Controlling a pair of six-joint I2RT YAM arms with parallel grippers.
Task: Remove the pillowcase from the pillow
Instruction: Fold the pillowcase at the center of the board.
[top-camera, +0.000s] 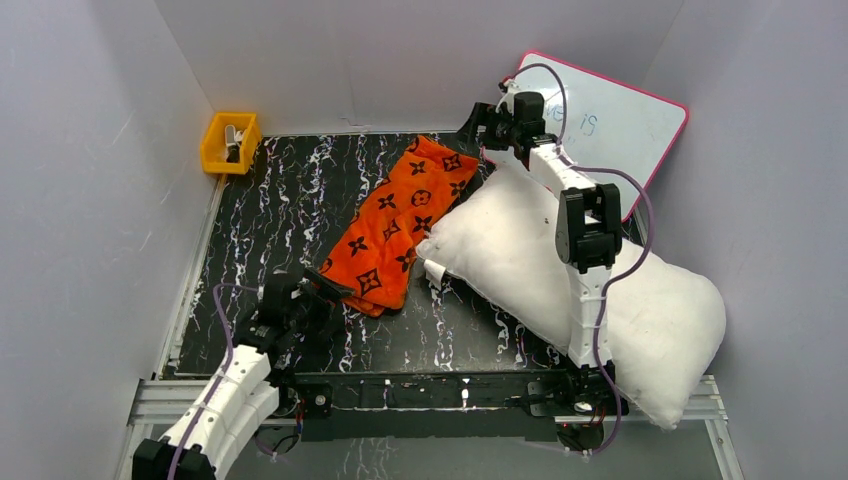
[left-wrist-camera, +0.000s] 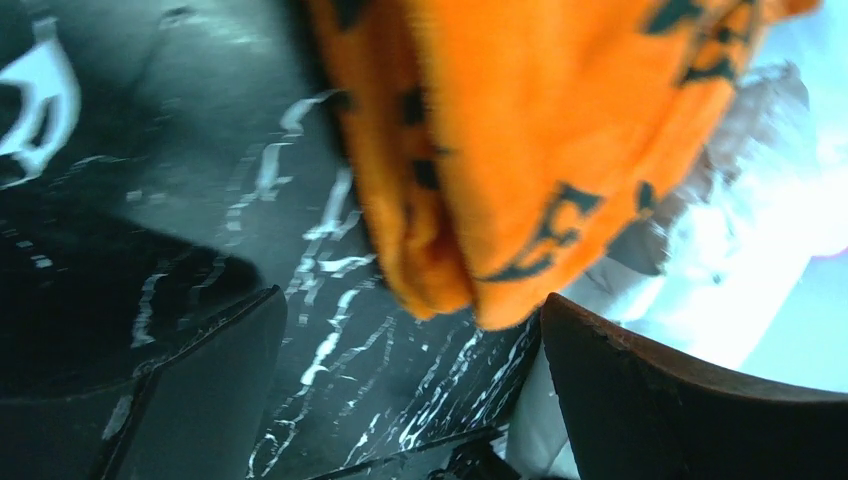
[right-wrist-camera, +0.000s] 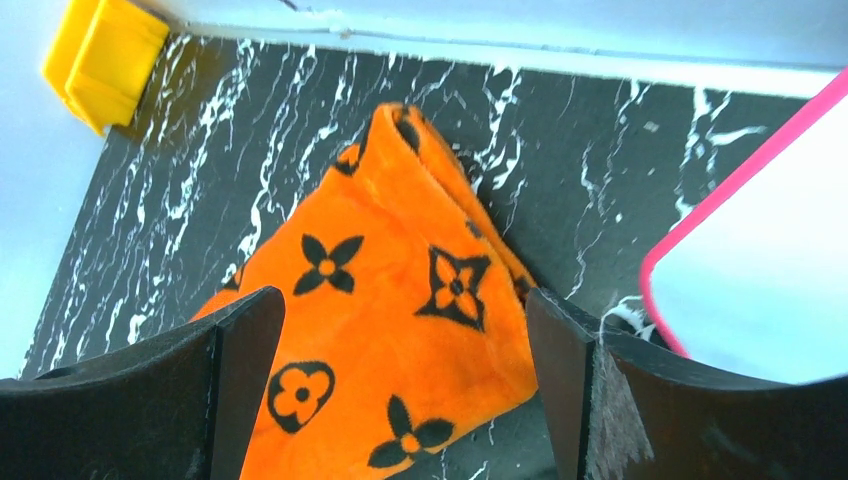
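The orange pillowcase with black motifs lies flat and empty on the black marbled table, running from the back middle toward the front left. The bare white pillow lies beside it on the right, its small tag next to the fabric's edge. My left gripper is low at the pillowcase's near end, open, with nothing held. In the left wrist view that gripper sits just short of the fabric's hem. My right gripper hovers open over the far end; in its wrist view the gripper frames the pillowcase below.
A yellow bin sits in the back left corner. A pink-framed whiteboard leans against the back right wall. The pillow's near right end hangs over the table's front rail. Grey walls enclose three sides.
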